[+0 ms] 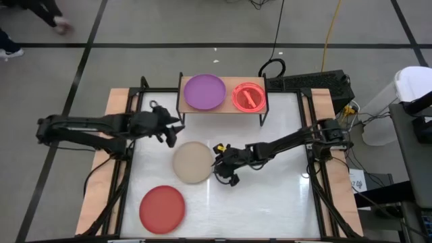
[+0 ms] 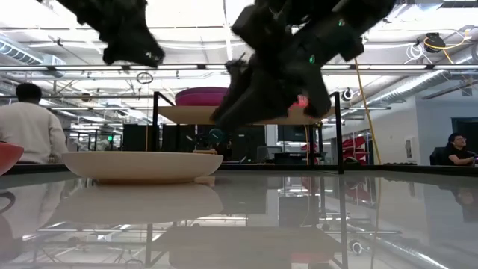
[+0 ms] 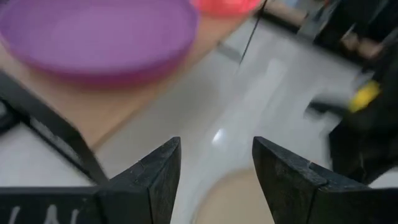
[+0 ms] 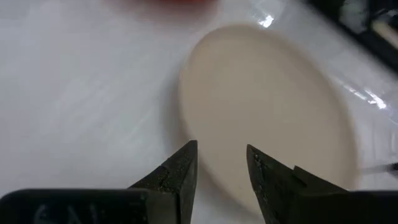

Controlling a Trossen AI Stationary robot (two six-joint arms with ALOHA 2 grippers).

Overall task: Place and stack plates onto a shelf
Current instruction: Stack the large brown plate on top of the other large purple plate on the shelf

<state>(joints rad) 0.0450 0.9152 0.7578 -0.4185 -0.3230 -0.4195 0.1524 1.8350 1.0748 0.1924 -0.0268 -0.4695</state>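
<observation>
Beside the beige plate on the white table, right gripper fingers apart, empty, left gripper likewise parted, above its far rim.

The table is seen from straight above and level from its surface; the beige plate is viewed closely by both wrists.

A purple plate and a translucent red-pink plate sit side by side on the wooden shelf; a beige plate and a red plate lie flat on the worktop.
</observation>
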